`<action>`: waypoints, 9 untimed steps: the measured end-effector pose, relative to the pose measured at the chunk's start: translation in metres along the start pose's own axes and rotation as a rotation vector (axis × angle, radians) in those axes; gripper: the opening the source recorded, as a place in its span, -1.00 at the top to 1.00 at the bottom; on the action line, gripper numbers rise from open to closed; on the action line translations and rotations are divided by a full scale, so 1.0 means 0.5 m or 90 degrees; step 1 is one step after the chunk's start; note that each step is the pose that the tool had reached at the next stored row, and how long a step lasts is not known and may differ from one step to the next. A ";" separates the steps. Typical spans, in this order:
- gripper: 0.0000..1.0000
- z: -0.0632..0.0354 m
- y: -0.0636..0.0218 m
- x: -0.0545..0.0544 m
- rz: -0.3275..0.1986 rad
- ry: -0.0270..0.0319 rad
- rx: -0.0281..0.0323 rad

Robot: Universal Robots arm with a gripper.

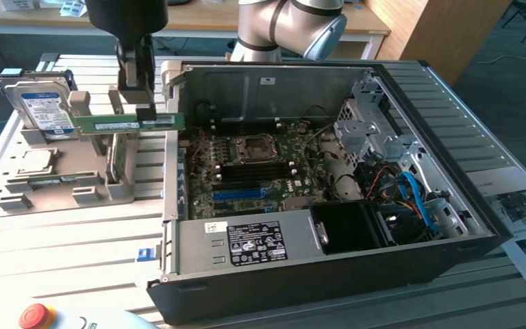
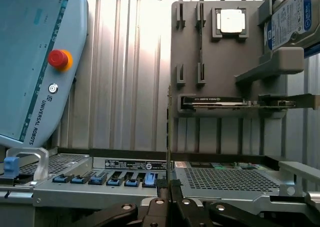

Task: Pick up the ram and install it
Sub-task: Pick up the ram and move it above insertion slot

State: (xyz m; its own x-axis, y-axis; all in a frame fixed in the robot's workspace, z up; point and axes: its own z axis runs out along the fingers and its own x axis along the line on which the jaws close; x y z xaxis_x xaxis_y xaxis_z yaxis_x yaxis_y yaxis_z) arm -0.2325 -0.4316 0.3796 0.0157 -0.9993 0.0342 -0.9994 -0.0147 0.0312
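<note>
Closest to the wrist camera, the gripper (image 2: pixel 168 183) has its jaws pressed together on the ram (image 2: pixel 168 137), which we see edge-on as a thin line running out from the fingertips. Under it lies the rear wall of the computer case (image 2: pixel 100 179). Beyond the case stand the grey holder (image 2: pixel 220 67) and the hard drive (image 2: pixel 295 17).

From the exterior view, we see the gripper (image 1: pixel 142 110) hanging just outside the case (image 1: pixel 355 274), on the exterior view's left of its side wall. It holds the ram (image 1: pixel 107 124) level, by the stick's upper edge. The green stick sits clear above the grey holder (image 1: pixel 62 192), and one end reaches about to the case wall. The hard drive (image 1: pixel 46 110) stands farther from the case.

We judge the pick-up done and the install not yet begun, since the stick is outside the case and well apart from the motherboard (image 1: pixel 254 164). Any move inward calls for clearing the case wall without the grip slipping. It also needs the stick's long edge squared to a memory slot.
</note>
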 end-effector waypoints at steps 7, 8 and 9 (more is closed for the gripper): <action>0.76 -0.001 -0.033 0.004 0.000 0.0000 0.0000; 0.76 -0.001 -0.038 0.005 0.000 -0.0001 0.0000; 0.76 -0.001 -0.043 0.005 0.000 -0.0001 0.0000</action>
State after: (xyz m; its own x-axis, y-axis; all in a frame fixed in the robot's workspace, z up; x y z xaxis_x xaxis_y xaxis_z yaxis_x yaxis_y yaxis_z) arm -0.2109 -0.4340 0.3795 0.0158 -0.9993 0.0341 -0.9994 -0.0148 0.0313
